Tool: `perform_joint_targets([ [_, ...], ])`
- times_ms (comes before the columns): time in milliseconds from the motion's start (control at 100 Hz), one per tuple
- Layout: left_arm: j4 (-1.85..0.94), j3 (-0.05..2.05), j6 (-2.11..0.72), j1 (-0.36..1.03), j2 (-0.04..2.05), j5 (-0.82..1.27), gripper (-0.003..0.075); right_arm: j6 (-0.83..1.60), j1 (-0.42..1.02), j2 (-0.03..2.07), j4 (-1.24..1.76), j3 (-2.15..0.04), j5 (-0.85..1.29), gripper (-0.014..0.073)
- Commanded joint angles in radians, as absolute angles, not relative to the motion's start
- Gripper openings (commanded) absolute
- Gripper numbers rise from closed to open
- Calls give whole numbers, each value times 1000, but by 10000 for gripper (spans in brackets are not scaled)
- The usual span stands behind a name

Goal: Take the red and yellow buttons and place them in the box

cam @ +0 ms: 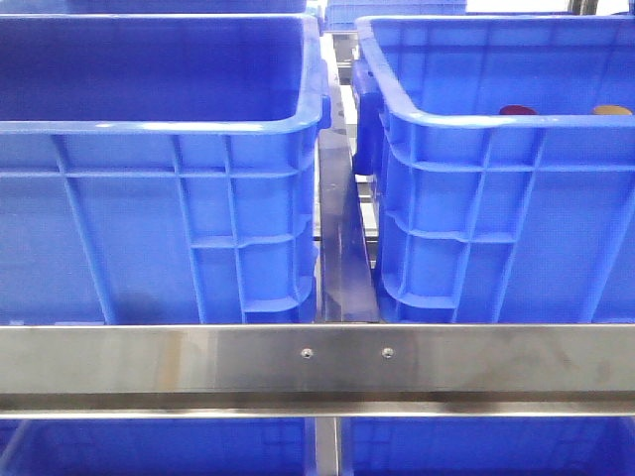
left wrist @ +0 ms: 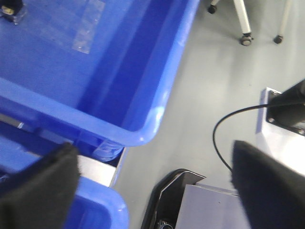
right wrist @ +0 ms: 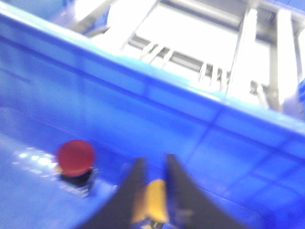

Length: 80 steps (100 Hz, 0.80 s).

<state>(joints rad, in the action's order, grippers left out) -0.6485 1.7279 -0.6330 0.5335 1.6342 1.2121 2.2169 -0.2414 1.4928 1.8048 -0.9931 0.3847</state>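
Bg stuff for you: there's a brushed steel rail (cam: 317, 362) w/ two screws (cam: 307, 352) running across the front, plus a steel divider (cam: 342, 248) going back from it. Left wrist view gives you a plain grey floor (left wrist: 200, 95), caster wheels (left wrist: 246, 40) on white legs, and a black cable (left wrist: 224, 138). Behind it all, white metal framing (right wrist: 238, 57), v. bright backlight, blown out.

Two crates (cam: 149, 198) are showing bright blue, their walls ribbed. A red button (right wrist: 75, 156) is sitting on a black base, a yellow button (right wrist: 155, 205) showing between black fingers (right wrist: 128, 191). The rail (cam: 317, 362) is gleaming silver; the floor (left wrist: 214, 86) is looking grey.
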Motion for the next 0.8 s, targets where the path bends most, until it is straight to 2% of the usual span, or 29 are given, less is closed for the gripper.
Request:
perform_joint_targets([
  [0, -665, 1764, -584, 538, 1589, 1158, 344, 2190, -250, 1363, 1919, -951, 418, -67],
  [130, -643, 1762, -568, 538, 1586, 1157, -24, 2128, -250, 1231, 1919, -844, 427, -69],
  [260, -599, 1756, -522, 538, 1563, 1126, -19, 2090, -250, 1083, 1919, -758, 429, -69],
  [440, -393, 1700, -358, 542, 1500, 1009, -19, 2042, -250, 883, 1919, -660, 429, -69],
  [790, -207, 1323, -193, 542, 1264, 656, -19, 1953, -250, 555, 1919, -478, 430, -69],
])
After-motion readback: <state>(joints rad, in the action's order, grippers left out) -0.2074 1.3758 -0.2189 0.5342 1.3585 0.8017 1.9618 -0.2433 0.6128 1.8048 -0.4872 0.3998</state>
